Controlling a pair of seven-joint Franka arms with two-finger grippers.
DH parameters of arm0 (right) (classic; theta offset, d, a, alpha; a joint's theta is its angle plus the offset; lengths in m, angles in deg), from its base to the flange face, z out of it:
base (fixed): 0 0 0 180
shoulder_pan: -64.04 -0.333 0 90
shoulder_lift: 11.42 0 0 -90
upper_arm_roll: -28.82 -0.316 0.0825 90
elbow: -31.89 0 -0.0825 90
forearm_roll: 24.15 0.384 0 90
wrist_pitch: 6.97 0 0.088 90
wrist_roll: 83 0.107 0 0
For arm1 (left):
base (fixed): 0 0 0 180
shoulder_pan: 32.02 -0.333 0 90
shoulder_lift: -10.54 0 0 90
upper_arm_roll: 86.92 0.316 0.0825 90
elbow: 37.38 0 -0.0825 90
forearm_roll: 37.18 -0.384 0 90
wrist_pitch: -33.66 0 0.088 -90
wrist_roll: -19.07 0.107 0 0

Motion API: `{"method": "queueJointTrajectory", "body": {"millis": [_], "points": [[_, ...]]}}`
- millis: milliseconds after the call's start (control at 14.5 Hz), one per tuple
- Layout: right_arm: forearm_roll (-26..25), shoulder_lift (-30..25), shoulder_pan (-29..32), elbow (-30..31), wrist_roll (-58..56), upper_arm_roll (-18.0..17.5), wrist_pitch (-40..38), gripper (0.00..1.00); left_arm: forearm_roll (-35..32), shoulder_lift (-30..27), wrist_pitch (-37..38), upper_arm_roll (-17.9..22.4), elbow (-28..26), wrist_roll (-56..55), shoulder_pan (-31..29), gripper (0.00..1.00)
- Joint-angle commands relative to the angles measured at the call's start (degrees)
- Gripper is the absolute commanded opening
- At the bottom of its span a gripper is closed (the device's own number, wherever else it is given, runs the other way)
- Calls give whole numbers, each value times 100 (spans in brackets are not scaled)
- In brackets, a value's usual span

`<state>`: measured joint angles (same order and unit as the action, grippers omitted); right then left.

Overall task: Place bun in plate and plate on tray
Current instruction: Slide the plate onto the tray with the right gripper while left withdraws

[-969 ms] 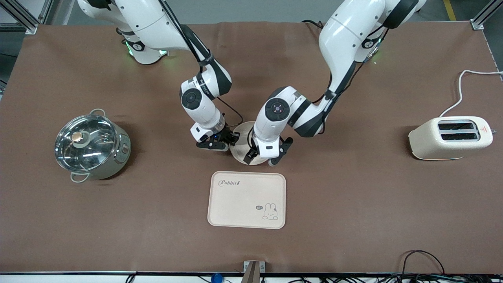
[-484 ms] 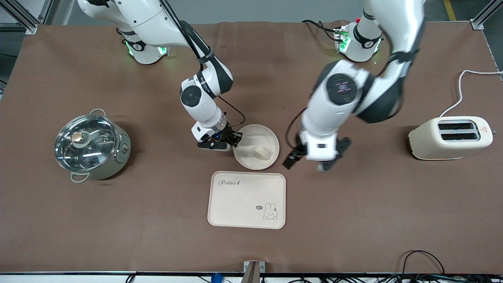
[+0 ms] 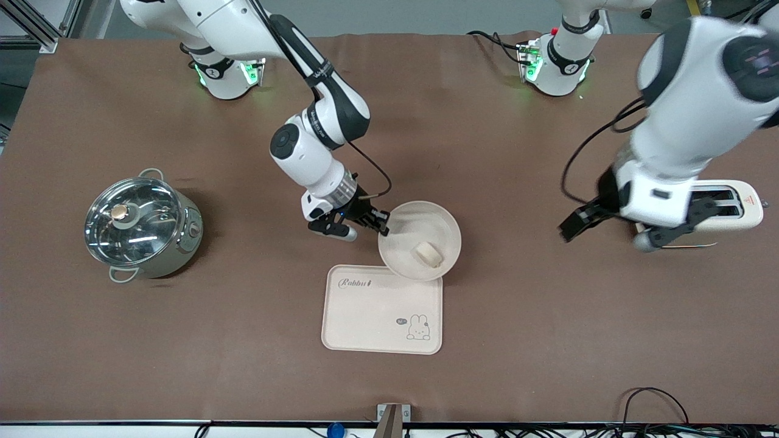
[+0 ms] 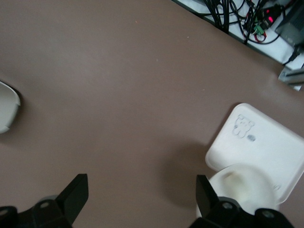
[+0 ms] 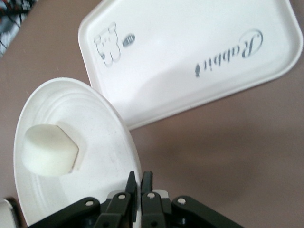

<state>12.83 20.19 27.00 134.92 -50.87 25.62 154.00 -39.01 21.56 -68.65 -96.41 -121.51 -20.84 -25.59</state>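
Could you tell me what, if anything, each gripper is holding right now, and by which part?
The right gripper pinches the plate by its rim, with the bun inside. The left gripper, open over the table, holds nothing.

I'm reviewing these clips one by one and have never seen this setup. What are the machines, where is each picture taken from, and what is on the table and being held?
Two white robot arms work at a brown table. One picture looks down from a high camera facing them; the others come from cameras on each wrist. The right gripper pinches the rim of the plate, carrying it over the tray edge; the bun sits in the plate. The left gripper, open and empty, hangs near the toaster. A lidded pot stands toward the right arm's end.
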Motion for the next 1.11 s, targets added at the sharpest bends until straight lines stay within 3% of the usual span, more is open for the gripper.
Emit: {"method": "queueJointTrajectory", "body": {"millis": [0, 208, 484, 761, 1038], "points": [[230, 504, 450, -625, -13, -40, -22, 0, -90, -547, 482, -45, -166, 1253, -447, 100], [-6, 925, 785, -960, -337, -14, -48, 0, -81, -908, 966, -114, -166, 2564, -1044, 100], [-51, 1558, 979, -1522, -426, 4, -31, 0, -64, -1373, 1642, 77, -271, 3602, -1187, 100], [-86, 1919, 962, -1857, -426, 39, -5, 0, -64, -1927, 1881, 306, -745, 3719, -1082, 100], [-253, 1954, 979, -1866, -435, 39, -13, 0, -64, -1999, 1969, 500, -764, 3719, -932, 100]]}}
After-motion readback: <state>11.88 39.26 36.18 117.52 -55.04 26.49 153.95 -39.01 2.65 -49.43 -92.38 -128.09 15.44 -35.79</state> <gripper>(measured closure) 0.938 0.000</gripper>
